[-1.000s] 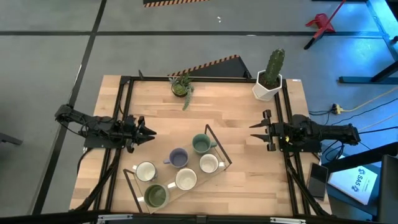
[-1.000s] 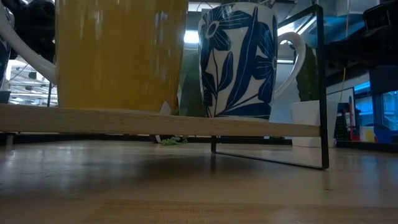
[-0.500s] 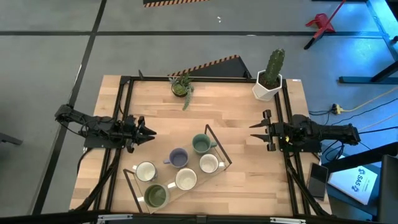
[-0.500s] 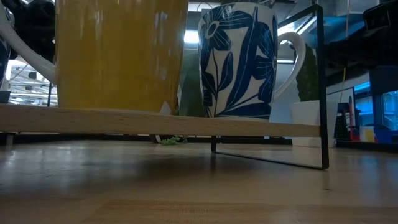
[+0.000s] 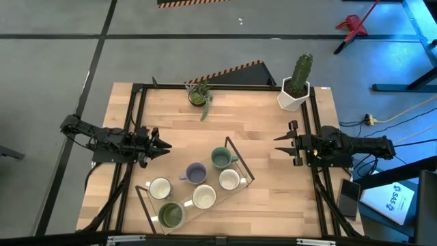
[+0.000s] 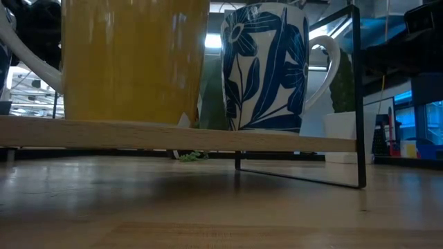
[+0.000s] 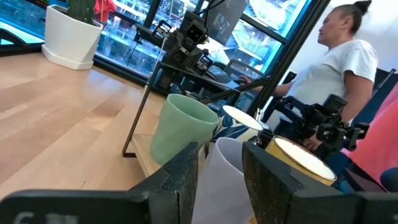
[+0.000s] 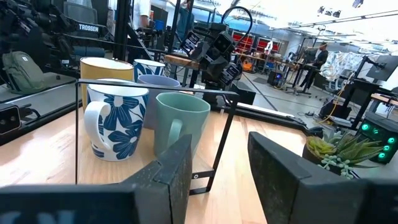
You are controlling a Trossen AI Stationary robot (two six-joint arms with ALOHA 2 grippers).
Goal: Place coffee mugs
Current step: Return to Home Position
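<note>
Six mugs stand on their bases on a wooden board (image 6: 173, 137) in a black wire rack near the table's near edge. They are a teal green mug (image 5: 220, 158), a lavender mug (image 5: 196, 173), three mugs with white insides (image 5: 229, 180) (image 5: 203, 197) (image 5: 159, 188) and an olive one (image 5: 171, 214). The low view shows a yellow mug (image 6: 131, 62) and a blue-flowered mug (image 6: 266, 66). My left gripper (image 5: 162, 145) is open, left of the rack and pointing at it. My right gripper (image 5: 278, 144) is open, right of the rack. The teal green mug (image 7: 180, 127) (image 8: 180, 127) shows in both wrist views.
A cactus in a white pot (image 5: 294, 92) stands at the far right corner and a small green plant (image 5: 199, 94) at the far edge. Black frame rails run along the table's left and right sides. A person (image 7: 336, 68) sits beyond the table.
</note>
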